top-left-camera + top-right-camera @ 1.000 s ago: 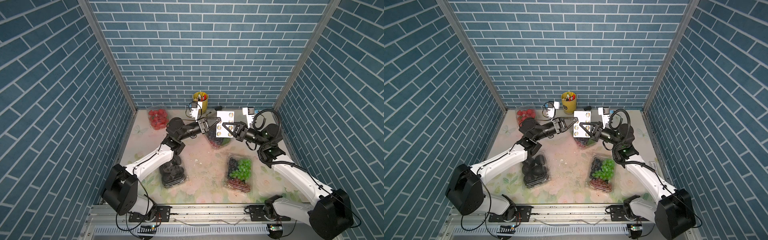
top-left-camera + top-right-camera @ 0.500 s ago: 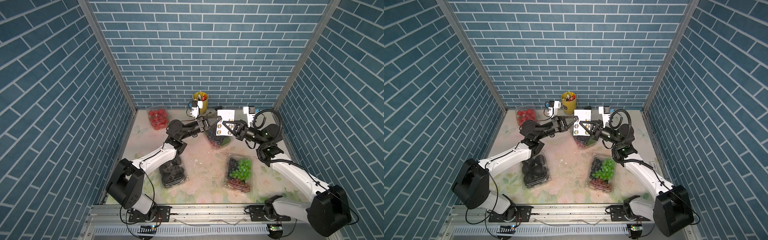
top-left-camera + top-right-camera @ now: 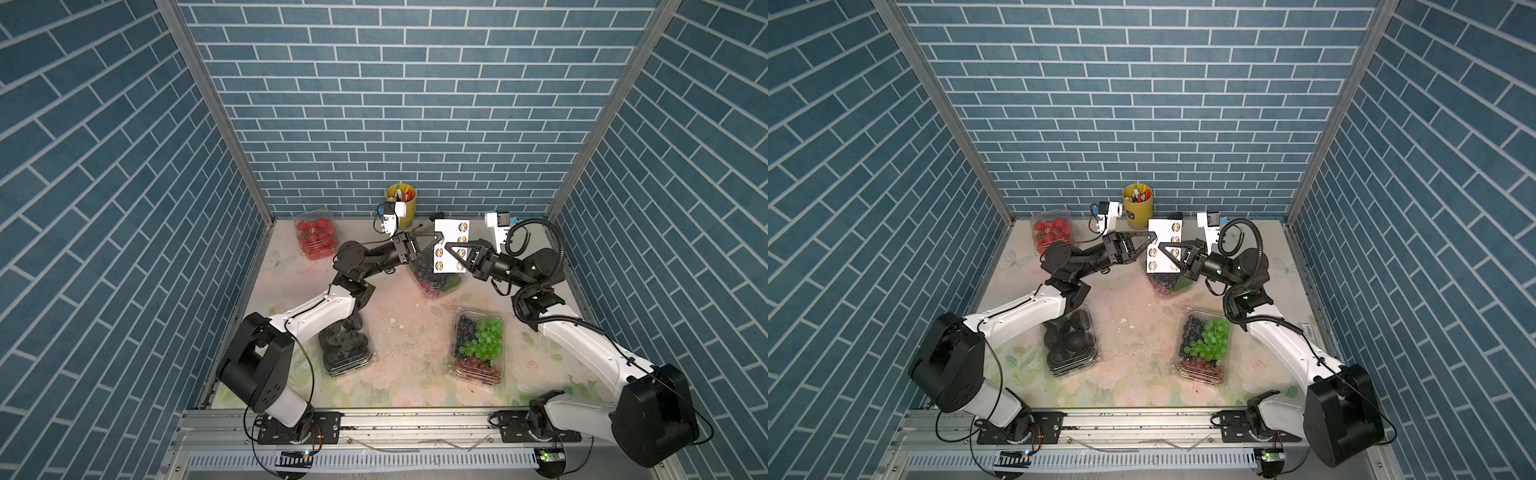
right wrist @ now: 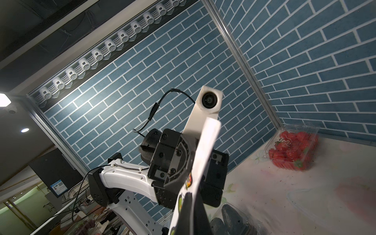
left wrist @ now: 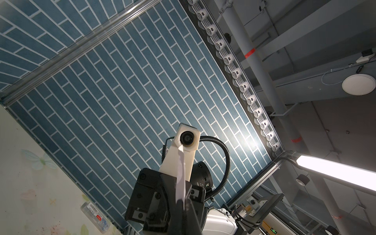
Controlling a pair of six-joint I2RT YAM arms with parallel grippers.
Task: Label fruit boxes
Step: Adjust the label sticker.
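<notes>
A yellow pen cup (image 3: 405, 206) stands at the back wall (image 3: 415, 104), white sticker sheet (image 3: 448, 231) nearby.

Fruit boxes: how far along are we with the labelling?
Done: nothing that shows; no sticker is visible on the strawberry box, black-fruit box or mixed-grape box. In hand: left gripper and right gripper are both shut on the sticker sheet, held above the dark-grape box. Left: seemingly all four boxes, though two lids are partly hidden.
</notes>
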